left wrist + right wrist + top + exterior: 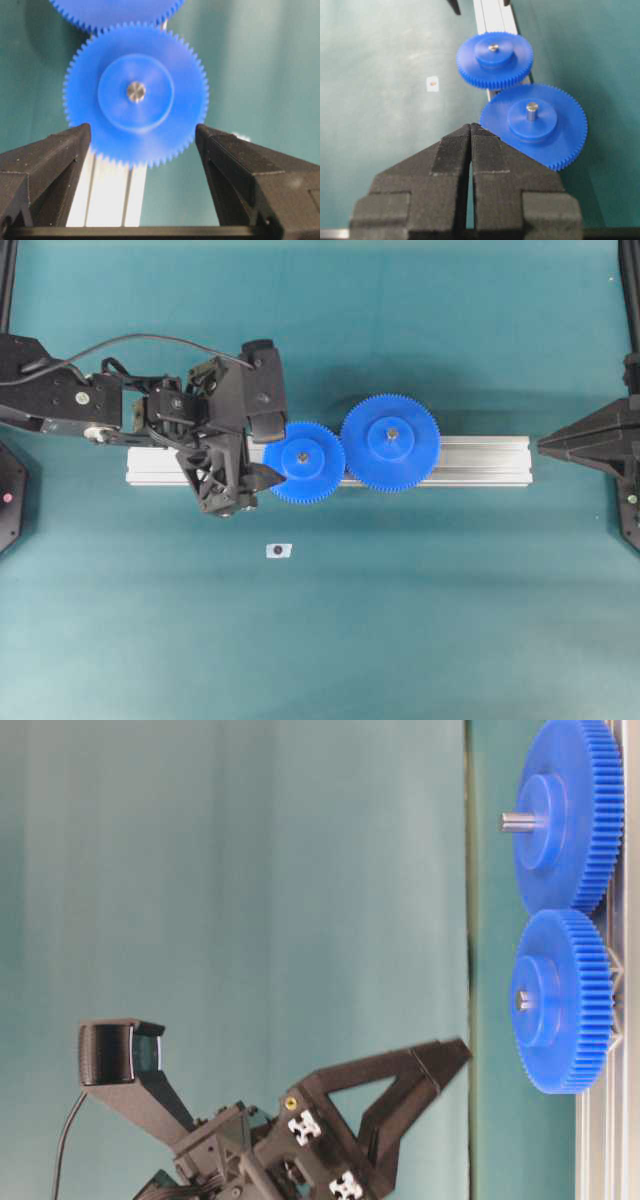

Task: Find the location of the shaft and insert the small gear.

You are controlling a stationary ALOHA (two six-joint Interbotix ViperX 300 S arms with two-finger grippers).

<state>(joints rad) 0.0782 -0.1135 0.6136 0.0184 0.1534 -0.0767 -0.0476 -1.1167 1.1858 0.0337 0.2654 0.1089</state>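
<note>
The left gripper (140,145) is spread wide, its fingers (47,155) flanking the near rim of the small gear (136,92) without touching it. That gear sits on the shaft (136,91) atop the rail (480,460) — teeth meshed with the larger gear (390,442). The right gripper (470,129) is clenched on nothing, well apart.

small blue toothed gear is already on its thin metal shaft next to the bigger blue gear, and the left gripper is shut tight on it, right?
Not quite. The small blue toothed plastic gear is seated on its thin grey metal shaft beside the larger blue gear, but the left gripper is open, fingers either side without touching. The left wrist view shows it.
</note>
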